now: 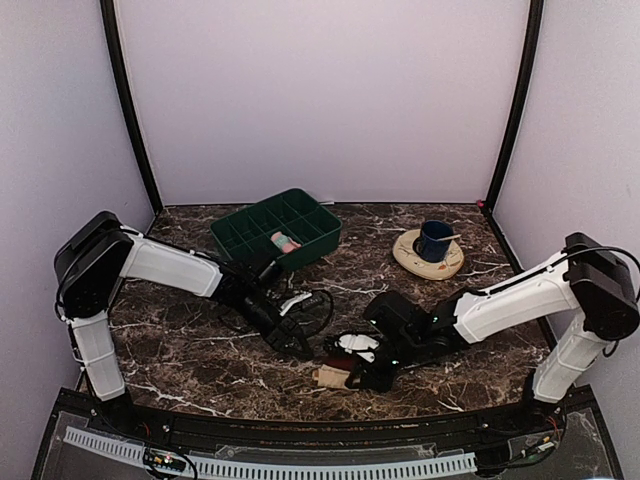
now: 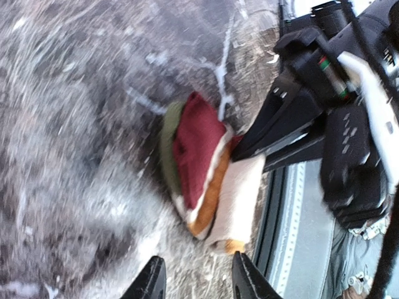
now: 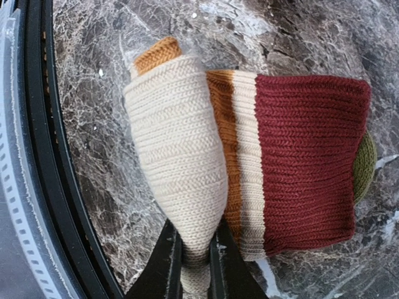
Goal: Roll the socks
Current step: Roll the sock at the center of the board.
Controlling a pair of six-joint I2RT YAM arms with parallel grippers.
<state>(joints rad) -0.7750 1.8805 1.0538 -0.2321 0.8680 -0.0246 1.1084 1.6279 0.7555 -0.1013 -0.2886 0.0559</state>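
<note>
A knitted tan-beige sock (image 3: 181, 149) with an orange band, a dark maroon end (image 3: 305, 162) and a green tip lies folded on the marble near the table's front edge (image 1: 335, 376). My right gripper (image 3: 193, 235) is shut on the cream fold and pinches it between its black fingers (image 1: 365, 378). My left gripper (image 2: 196, 281) is open with nothing between its fingers, a short way from the sock (image 2: 202, 156), to the left of it (image 1: 298, 343) in the top view. A pink sock (image 1: 285, 242) lies in the green tray.
The green compartment tray (image 1: 250, 232) stands at the back centre-left. A blue cup with a spoon sits on a beige saucer (image 1: 432, 262) at the back right. The black table rim (image 3: 37, 156) runs right beside the sock.
</note>
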